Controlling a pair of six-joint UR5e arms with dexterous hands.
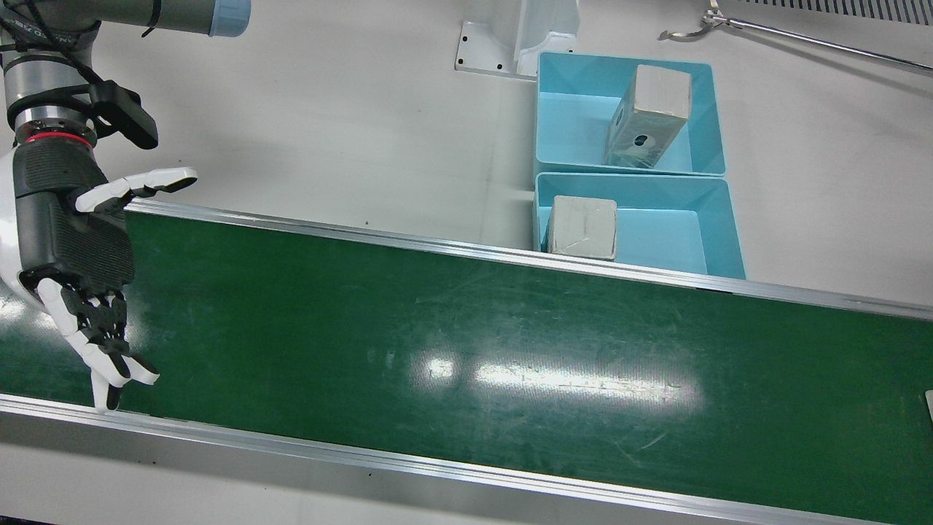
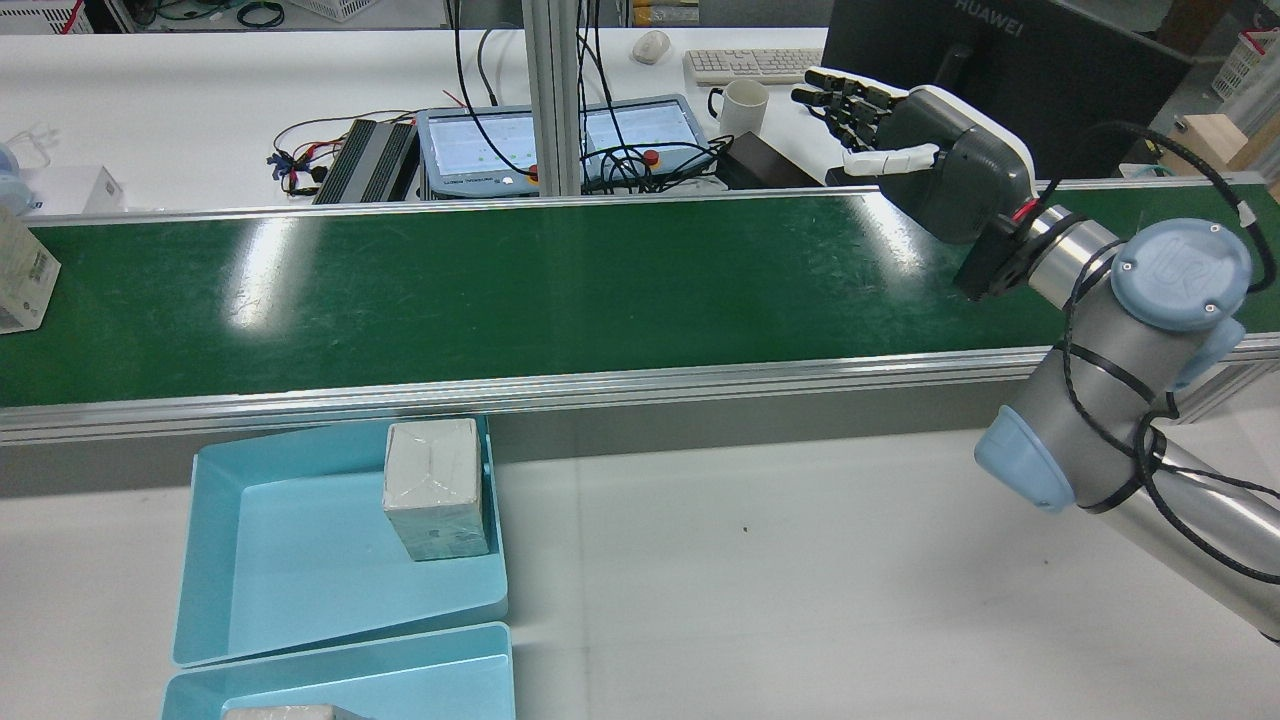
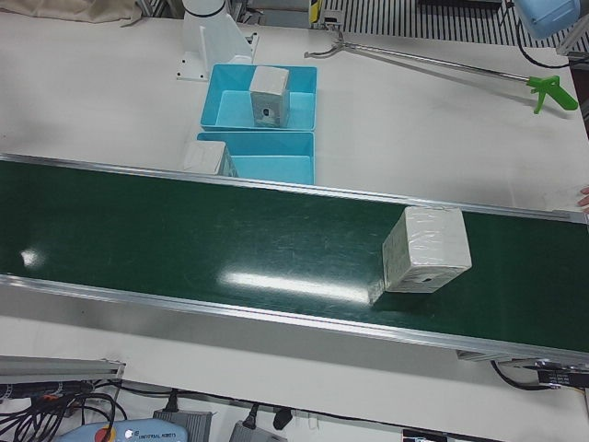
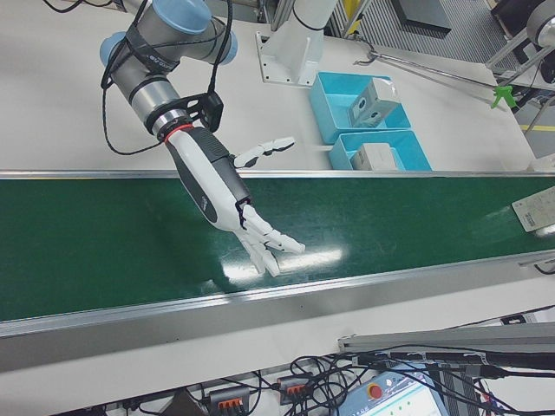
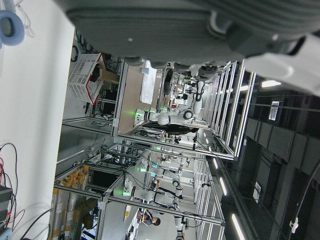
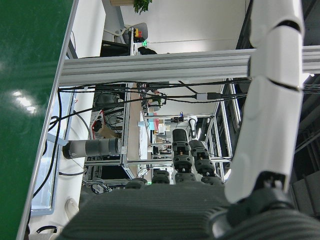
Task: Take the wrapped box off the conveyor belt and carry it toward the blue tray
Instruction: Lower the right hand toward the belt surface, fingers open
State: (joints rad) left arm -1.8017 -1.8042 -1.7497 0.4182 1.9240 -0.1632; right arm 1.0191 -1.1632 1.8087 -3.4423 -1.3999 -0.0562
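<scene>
The wrapped box [image 3: 426,249] stands on the green conveyor belt [image 1: 466,343], on the half before my left arm. It shows at the far left of the rear view [image 2: 20,280] and at the right edge of the right-front view [image 4: 535,208]. My right hand [image 1: 73,248] is open and empty, and it hovers over the other end of the belt [image 2: 930,140], far from the box. My left hand [image 5: 150,25] shows only its palm in its own view, with nothing in it. Two blue trays [image 1: 568,131] [image 1: 670,233] stand beside the belt, each with a wrapped box [image 1: 649,117] [image 1: 583,227] inside.
A long grabber tool [image 3: 442,63] lies on the white table beyond the trays. An arm pedestal [image 1: 517,36] stands next to the far tray. Behind the belt in the rear view are control tablets [image 2: 560,140], cables, a mug [image 2: 745,105] and a monitor.
</scene>
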